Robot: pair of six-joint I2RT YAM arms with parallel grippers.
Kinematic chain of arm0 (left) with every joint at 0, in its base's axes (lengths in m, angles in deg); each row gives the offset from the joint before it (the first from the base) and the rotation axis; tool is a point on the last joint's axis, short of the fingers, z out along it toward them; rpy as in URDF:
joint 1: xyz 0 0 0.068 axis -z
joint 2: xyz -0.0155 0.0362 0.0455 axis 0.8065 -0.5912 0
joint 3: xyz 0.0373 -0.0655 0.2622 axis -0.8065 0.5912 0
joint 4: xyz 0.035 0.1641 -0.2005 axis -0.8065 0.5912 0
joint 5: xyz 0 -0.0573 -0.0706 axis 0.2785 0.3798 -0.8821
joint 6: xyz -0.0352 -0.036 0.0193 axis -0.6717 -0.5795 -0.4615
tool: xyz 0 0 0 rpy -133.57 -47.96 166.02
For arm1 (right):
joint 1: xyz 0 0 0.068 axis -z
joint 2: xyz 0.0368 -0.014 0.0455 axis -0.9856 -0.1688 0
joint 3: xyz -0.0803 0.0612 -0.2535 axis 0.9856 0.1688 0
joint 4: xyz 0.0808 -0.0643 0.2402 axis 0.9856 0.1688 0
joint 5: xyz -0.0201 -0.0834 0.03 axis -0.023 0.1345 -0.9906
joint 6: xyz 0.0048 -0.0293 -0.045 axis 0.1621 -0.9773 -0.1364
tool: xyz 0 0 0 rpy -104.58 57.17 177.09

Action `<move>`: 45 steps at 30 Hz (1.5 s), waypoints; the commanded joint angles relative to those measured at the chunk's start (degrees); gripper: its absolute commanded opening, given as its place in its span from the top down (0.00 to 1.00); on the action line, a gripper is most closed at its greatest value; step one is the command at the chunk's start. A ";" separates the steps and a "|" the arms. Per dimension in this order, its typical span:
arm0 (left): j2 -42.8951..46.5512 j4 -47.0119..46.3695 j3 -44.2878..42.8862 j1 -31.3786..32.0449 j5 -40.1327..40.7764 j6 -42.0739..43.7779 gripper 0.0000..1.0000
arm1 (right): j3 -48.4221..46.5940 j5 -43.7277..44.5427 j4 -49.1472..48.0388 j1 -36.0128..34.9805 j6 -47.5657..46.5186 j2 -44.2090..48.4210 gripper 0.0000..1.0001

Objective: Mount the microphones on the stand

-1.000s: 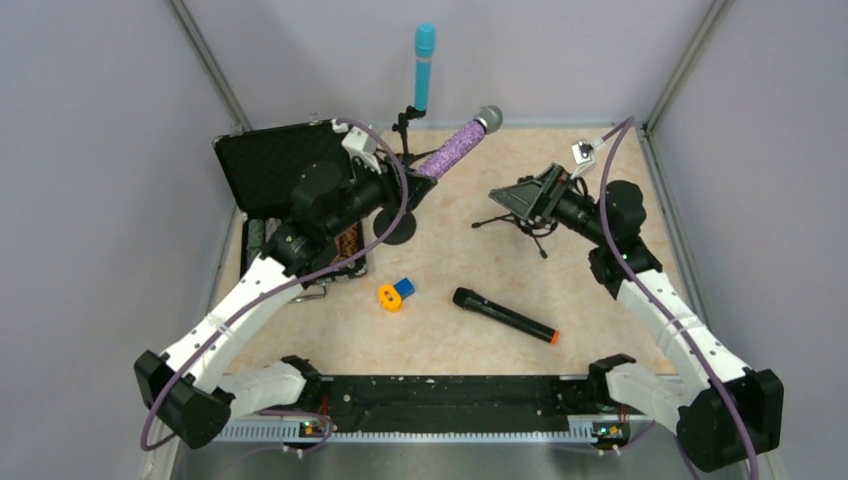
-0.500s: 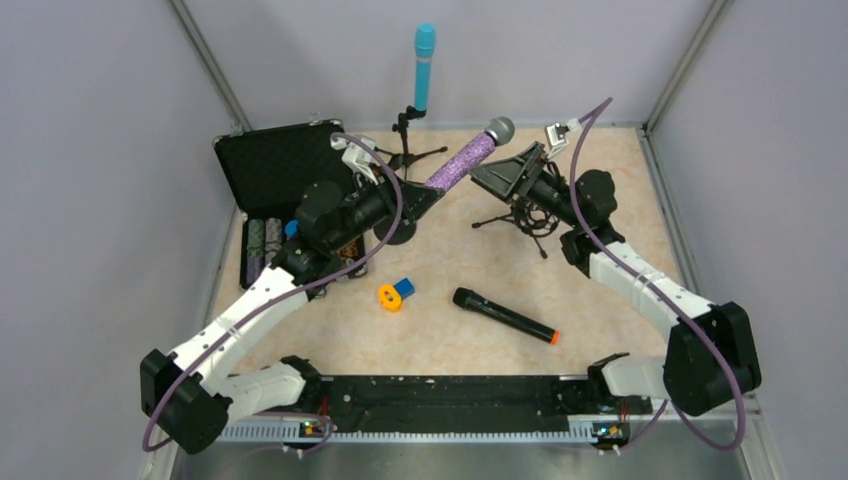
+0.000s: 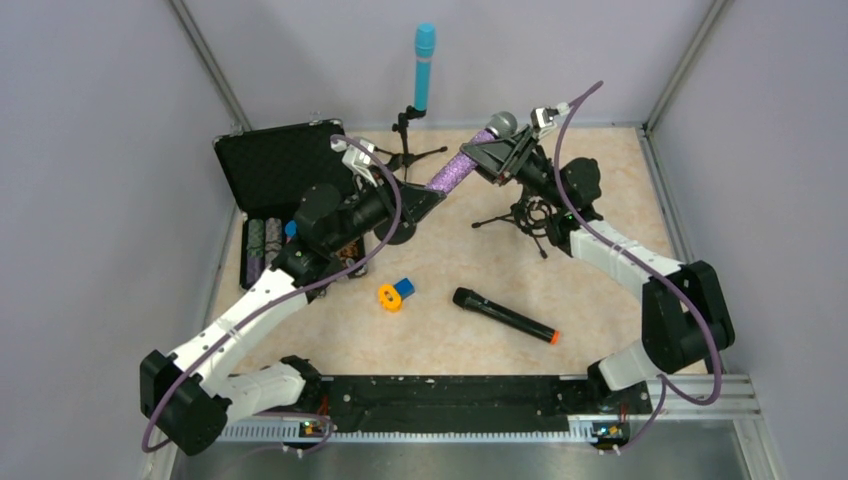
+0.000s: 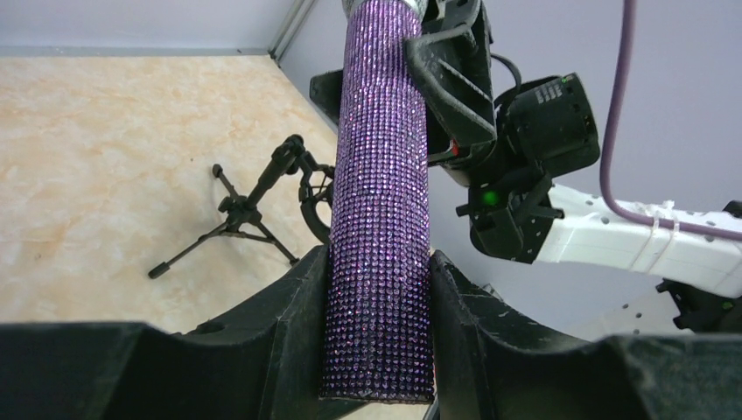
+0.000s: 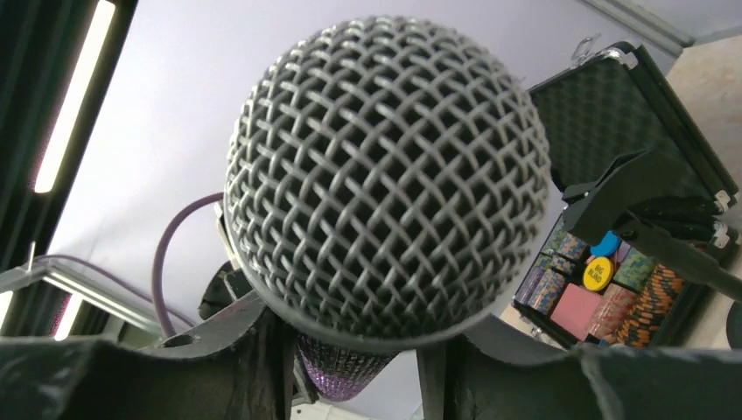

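Lower centre of the overhead frame: the black microphone [image 3: 503,315] is lying flat on the table [image 3: 440,345], loose. The orange-and-blue object [image 3: 395,293] is sitting near it on the left. Nothing is touching either.

Middle of the frame, right of centre: an empty tripod stand [image 3: 528,215] is standing with its clip unfilled. We are taking it as the likely seat for the microphone now in the air.

Just above: the purple microphone [image 3: 455,172] is hanging off the table, slanting up to the right between both arms. The left gripper [image 3: 425,195] is clamping its tail end. The right gripper [image 3: 482,150] is sitting with its jaws drawn in against the barrel just under the silver grille [image 5: 385,175]; we are reading that as a grip.

Handling, as we are judging it: rigid, head-heavy, with a glitter skin giving good bite. We are favouring the barrel, because the mesh looks dentable.

Upper centre: the light-blue microphone [image 3: 424,65] is standing upright in the far stand [image 3: 408,140]. Upper left: an open case [image 3: 280,165].
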 commanded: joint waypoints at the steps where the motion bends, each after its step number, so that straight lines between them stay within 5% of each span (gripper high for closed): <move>1: 2.32 -7.00 0.80 -0.10 0.18 -0.57 1.00 | -3.44 -1.66 -7.75 -0.75 3.08 -0.85 0.75; 4: 2.36 -6.33 1.11 -0.05 0.43 -0.21 1.00 | -3.57 -2.03 -5.93 -0.75 1.17 -0.28 0.97; 8: 2.24 -6.07 1.70 -0.10 0.51 0.03 0.96 | -3.75 -1.94 -0.24 -0.72 -3.75 1.44 1.00; 14: 0.15 -6.96 1.94 -0.13 -1.24 -0.79 0.47 | -4.01 0.37 14.96 -0.69 -16.12 6.64 1.00; 23: 0.40 -7.56 3.65 -0.34 -0.44 -2.18 0.05 | -4.30 5.39 31.03 -0.73 -31.27 11.98 1.00; 36: -1.68 -17.77 10.78 -3.94 -2.30 -11.08 0.01 | -2.96 10.32 41.78 -0.73 -43.48 19.91 1.00; 45: -7.56 -12.41 8.43 -4.24 -5.51 -10.80 0.01 | -4.26 15.61 50.45 -0.69 -52.34 24.80 1.00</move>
